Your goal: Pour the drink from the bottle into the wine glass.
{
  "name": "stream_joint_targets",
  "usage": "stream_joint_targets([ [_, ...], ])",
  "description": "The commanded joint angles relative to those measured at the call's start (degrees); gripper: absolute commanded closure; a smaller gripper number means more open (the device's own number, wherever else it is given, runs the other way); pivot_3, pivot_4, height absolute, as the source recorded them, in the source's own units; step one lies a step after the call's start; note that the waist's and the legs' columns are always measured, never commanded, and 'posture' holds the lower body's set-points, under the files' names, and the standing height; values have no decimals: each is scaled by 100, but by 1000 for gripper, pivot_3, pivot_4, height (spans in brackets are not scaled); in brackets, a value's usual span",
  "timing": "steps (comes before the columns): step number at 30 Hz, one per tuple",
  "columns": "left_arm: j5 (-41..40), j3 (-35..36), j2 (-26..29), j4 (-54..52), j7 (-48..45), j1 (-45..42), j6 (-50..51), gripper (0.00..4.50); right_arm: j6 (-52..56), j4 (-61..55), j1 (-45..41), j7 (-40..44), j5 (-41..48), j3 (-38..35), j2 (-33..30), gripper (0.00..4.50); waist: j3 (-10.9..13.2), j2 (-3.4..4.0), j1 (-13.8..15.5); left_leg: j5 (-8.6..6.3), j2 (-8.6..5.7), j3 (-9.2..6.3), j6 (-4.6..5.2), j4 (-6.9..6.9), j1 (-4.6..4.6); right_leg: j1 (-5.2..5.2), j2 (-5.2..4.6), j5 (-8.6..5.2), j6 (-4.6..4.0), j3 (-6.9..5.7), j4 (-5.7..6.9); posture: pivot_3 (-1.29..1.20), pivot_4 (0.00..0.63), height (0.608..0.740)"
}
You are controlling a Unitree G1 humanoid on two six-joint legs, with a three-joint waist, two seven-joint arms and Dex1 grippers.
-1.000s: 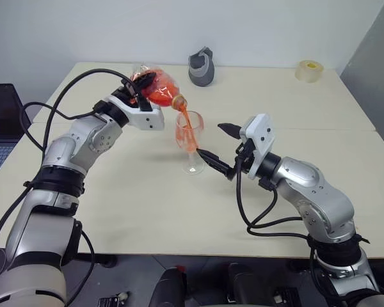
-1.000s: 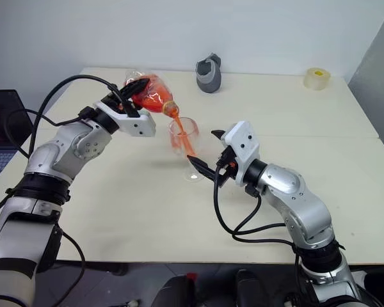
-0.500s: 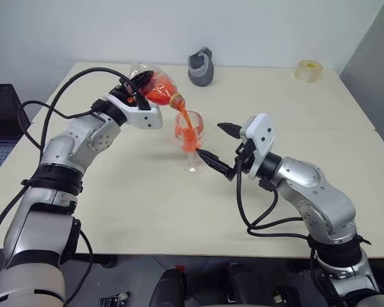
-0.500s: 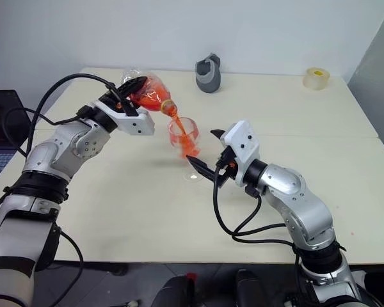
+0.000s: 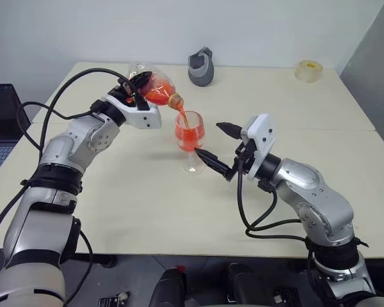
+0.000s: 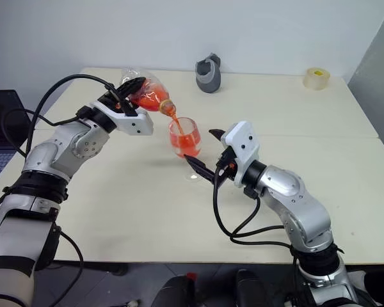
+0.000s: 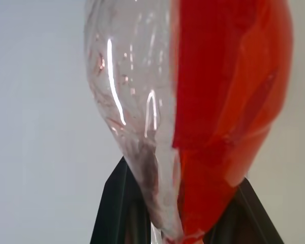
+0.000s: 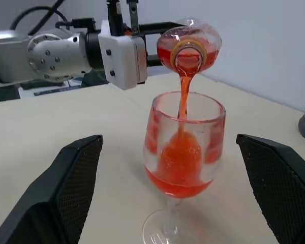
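1. the left tool is clamped on the bottle, which is tipped on its side above the pale bench, neck pointing toward the robot's right and slightly down.
2. the bottle mouth sits just above the rim of the wine glass; a thin stream of the drink falls from the mouth into the bowl.
3. in the left wrist view the bottle body is about half red liquid and half clear plastic, with the tool's black fingers pressed on either side of its base.
4. the wine glass stands upright on the bench near the middle, its bowl partly filled with red liquid and its inner wall splashed red.
5. the right tool is spread wide beside the glass on the robot's right; one finger lies near the stem, the other reaches near the bowl, neither touching it.
6. a grey jug-like object stands at the far edge of the bench, and a roll of tape lies at the far right corner, both well apart from the glass.
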Motion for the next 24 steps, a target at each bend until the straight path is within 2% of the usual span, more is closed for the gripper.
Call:
stream_joint_targets([
  [1,-6,37,155,-86,140,-232,-40,3754,-415,-224,95,65,133,-214,96,0,0,0,0,0,0,2,0,0,1,0,0,0,0,0,0,0,150,740],
  [24,22,-52,165,127,247,-412,-138,3754,-664,-275,412,295,211,-25,124,0,0,0,0,0,0,1,0,1,1,0,0,0,0,-1,1,0,150,740],
])
